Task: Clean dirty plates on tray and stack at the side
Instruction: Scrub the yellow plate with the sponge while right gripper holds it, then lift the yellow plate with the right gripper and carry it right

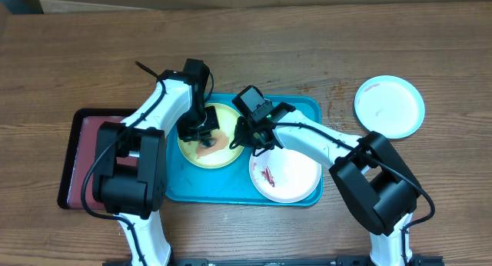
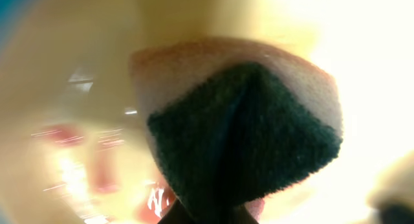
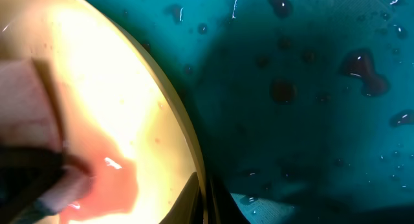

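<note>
The lime green plate lies on the left half of the turquoise tray, with a reddish smear spread wet over it. My left gripper is shut on a sponge, dark scouring side toward the camera, and presses it onto that plate. At the plate's right rim my right gripper is shut, the rim between its fingers. The white plate sits on the tray's right half with a red smear. The light blue plate lies on the table to the right of the tray.
A dark red, black-rimmed tray lies on the table against the turquoise tray's left side, partly under my left arm. Water drops and reddish spots dot the tray floor. Bare wooden table runs along the back and to the right.
</note>
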